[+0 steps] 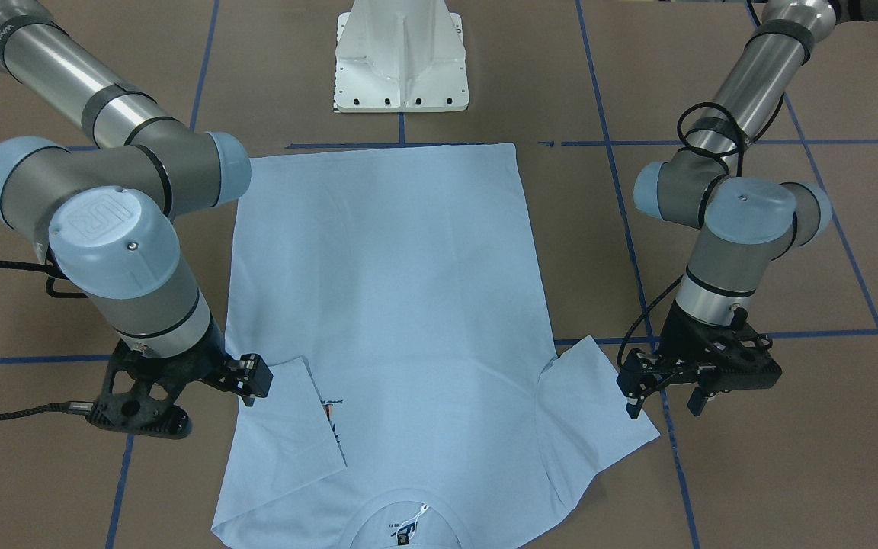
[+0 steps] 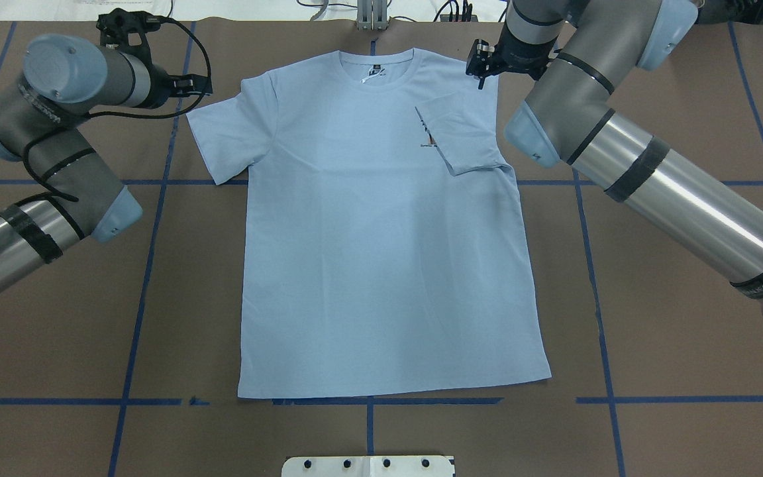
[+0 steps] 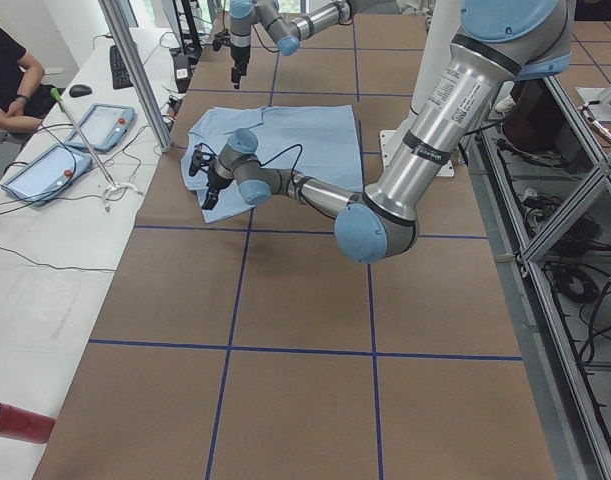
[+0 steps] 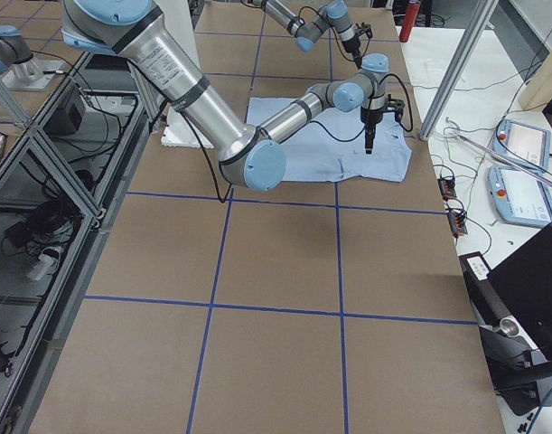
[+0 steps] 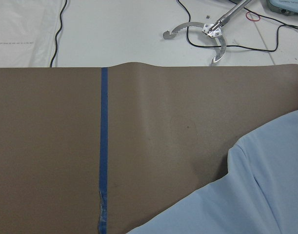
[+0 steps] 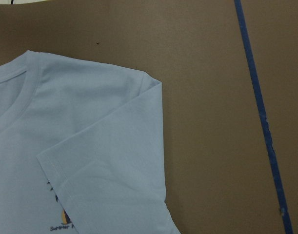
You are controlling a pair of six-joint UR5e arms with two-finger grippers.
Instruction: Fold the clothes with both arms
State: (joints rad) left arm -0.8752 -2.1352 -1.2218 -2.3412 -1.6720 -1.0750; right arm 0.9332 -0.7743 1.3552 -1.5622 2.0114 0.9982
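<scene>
One light blue T-shirt (image 2: pixel 381 252) lies flat, front up, mid-worktop (image 2: pixel 653 298). In the overhead view the collar is at 12 o'clock and the hem (image 2: pixel 388 387) at 6. It looks like thin, soft knit: light, limp, no stiffness, so it will likely sag and drag if lifted by one point. Not fragile, and probably low slip on the brown surface. Best holds are cuff edges, shoulder seams and hem corners, pinched at the edge with both pincers together. Two sleeves: the folded sleeve (image 2: pixel 464 136) at 1 o'clock is turned in over the chest, half covering the one print (image 2: pixel 428 139), and the spread sleeve (image 2: pixel 229 136) at 10 o'clock lies flat. One neck label (image 2: pixel 369 75). Two pincers. The left pincer (image 1: pixel 664 400) is released, fingers apart and empty, poised over the spread sleeve's outer edge. The right pincer (image 1: pixel 252 379) is by the folded sleeve with no cloth seen in it — released or clenched, cannot tell.
</scene>
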